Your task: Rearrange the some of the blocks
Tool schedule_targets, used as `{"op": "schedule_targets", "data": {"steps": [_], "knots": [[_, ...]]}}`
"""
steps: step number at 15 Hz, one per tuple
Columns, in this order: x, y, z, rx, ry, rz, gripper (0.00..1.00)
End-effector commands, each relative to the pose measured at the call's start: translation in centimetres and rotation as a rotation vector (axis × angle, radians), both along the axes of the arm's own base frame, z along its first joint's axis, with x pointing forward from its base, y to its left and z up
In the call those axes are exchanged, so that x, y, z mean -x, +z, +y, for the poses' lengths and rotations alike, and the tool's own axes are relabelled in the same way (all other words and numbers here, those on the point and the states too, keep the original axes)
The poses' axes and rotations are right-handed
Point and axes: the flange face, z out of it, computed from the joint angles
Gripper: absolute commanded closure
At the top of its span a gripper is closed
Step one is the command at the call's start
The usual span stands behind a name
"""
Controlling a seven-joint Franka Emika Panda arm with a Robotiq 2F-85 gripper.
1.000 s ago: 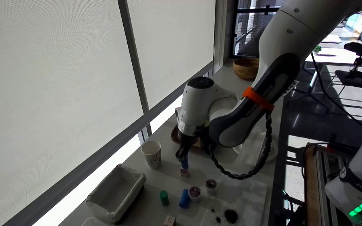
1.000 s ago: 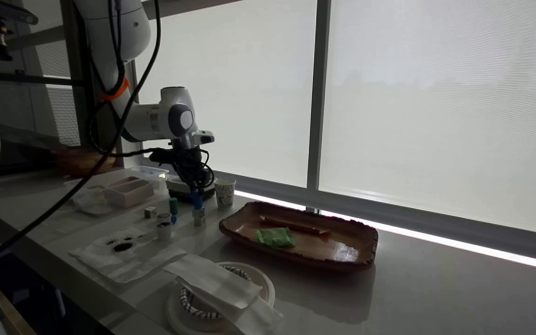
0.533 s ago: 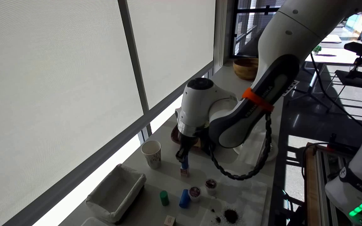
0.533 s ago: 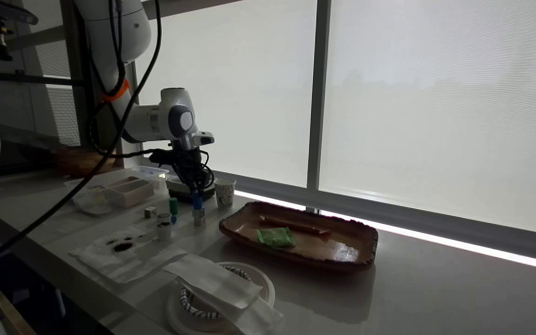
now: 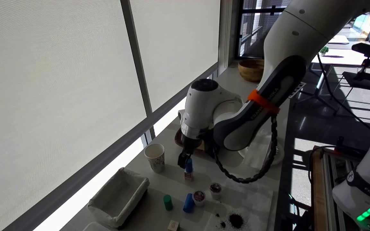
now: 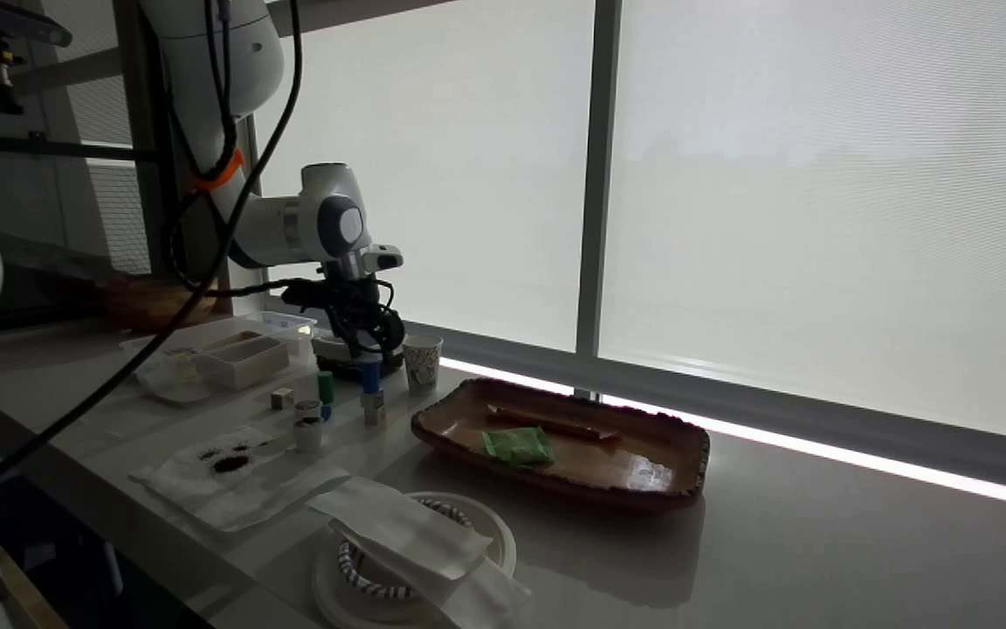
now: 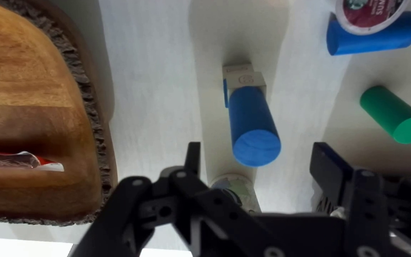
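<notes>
Gripper (image 7: pixel 257 153) points down over the counter (image 7: pixel 152 89), fingers (image 7: pixel 192 159) wide apart, with a gap either side of the blue cylinder (image 7: pixel 251 114). Position of cylinder: between the two fingertips as seen in the wrist view; whether the tips reach below its top, I cannot tell from where I stand. Orientation: on end, long axis vertical, round top face toward the gripper, lower end resting on a pale block (image 7: pixel 246 80) with a printed face; upright in both exterior views. Second blue cylinder (image 7: pixel 376 42): lies on its side, ahead of and outside the finger at the wrist view's right; long axis roughly parallel to the line joining the fingers, slightly slanted; a lidded pod (image 7: pixel 369 16) hides part of it. Green cylinder (image 7: pixel 392 112): stands upright, nearer that same finger, long axis vertical. Pale cube (image 5: pixel 173 225): well apart from the fingers, past the green cylinder in an exterior view. Paper cup (image 5: pixel 155 157): near the fingers, toward the shaded window (image 5: pixel 56 70). Wooden tray (image 7: pixel 30 89): outside the opposite finger.
</notes>
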Motion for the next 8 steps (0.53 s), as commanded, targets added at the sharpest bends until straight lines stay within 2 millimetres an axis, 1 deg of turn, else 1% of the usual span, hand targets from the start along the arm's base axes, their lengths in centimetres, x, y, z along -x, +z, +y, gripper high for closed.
{"op": "schedule_targets", "data": {"steps": [1,5,8], "knots": [[0.1,1.5,0.5,0.024,0.015,-0.012,0.00],[0.6,5.3,1.4,0.082,0.057,-0.003,0.00],[1.6,8.2,2.4,0.127,0.071,0.080,0.00]]}}
